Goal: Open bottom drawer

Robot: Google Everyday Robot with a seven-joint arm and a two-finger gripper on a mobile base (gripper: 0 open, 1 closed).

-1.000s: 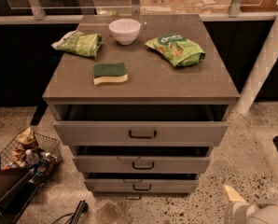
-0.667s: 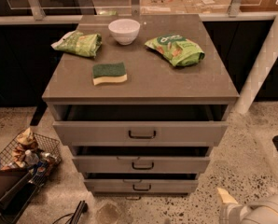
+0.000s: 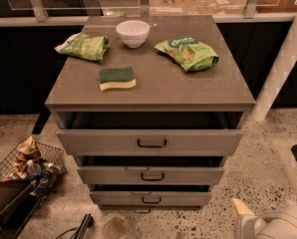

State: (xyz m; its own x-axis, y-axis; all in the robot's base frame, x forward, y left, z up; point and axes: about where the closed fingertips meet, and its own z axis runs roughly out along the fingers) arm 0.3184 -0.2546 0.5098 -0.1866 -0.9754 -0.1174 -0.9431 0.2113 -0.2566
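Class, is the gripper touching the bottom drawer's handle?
No, the gripper hangs at the lower right above the floor, well apart from the bottom drawer.

End effector [image 3: 241, 207] slightly leftward, lower right

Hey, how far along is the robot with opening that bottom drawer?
Done: little that shows. The bottom drawer has a dark gap above its front, so it may sit slightly out. In hand: the gripper is low at the right of the view, apart from the drawer's handle. Left: reach the handle, grip it and pull the drawer out.
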